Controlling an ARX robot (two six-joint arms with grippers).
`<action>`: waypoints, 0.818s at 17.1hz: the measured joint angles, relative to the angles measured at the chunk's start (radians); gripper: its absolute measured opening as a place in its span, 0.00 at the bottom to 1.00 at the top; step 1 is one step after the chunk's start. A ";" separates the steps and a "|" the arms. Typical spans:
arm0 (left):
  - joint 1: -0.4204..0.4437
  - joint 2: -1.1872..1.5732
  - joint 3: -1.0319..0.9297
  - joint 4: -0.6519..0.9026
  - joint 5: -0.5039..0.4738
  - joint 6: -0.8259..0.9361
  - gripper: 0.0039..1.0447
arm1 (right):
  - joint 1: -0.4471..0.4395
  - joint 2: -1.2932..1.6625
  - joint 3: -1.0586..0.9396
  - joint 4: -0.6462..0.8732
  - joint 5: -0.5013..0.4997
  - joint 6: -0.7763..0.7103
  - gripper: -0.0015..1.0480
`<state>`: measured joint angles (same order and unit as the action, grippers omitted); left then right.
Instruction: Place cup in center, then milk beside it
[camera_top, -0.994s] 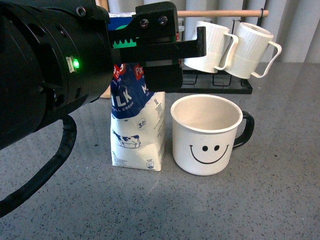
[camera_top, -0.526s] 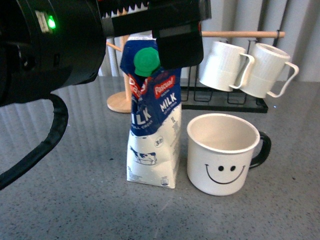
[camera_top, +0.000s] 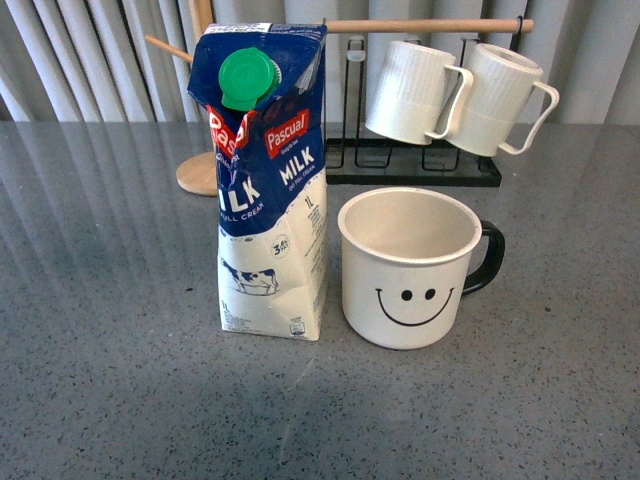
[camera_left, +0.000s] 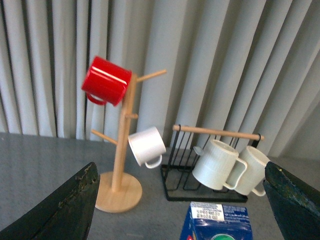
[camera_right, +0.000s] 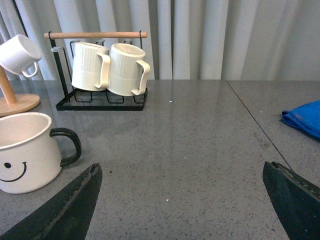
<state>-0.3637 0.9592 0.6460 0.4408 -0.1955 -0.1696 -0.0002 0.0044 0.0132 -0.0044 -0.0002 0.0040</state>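
The cup, a wide white mug with a black smiley face and black handle, stands upright on the grey table in the front view. The blue-and-white milk carton with a green cap stands upright close on its left, a narrow gap between them. Neither arm shows in the front view. My left gripper is open, high above the milk, whose top shows between its fingers. My right gripper is open over bare table, with the cup off to one side.
A black rack with a wooden bar holds two ribbed white mugs behind the cup. A wooden mug tree carries a red mug and a small white cup. A blue cloth lies far right. Grey curtains hang behind.
My left arm, which filled the upper left of the front view around the milk's top, has lifted out of that view. The milk stays standing beside the cup.
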 joint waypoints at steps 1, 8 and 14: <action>0.069 -0.066 -0.010 -0.037 0.052 0.021 0.94 | 0.000 0.000 0.000 0.000 0.000 0.000 0.94; 0.369 -0.362 -0.192 -0.278 0.186 0.142 0.66 | 0.000 0.000 0.000 0.000 0.000 0.000 0.94; 0.362 -0.497 -0.418 -0.206 0.195 0.152 0.05 | 0.000 0.000 0.000 0.000 0.000 0.000 0.94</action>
<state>-0.0017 0.4622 0.2279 0.2344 -0.0006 -0.0174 -0.0002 0.0044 0.0132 -0.0044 -0.0002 0.0040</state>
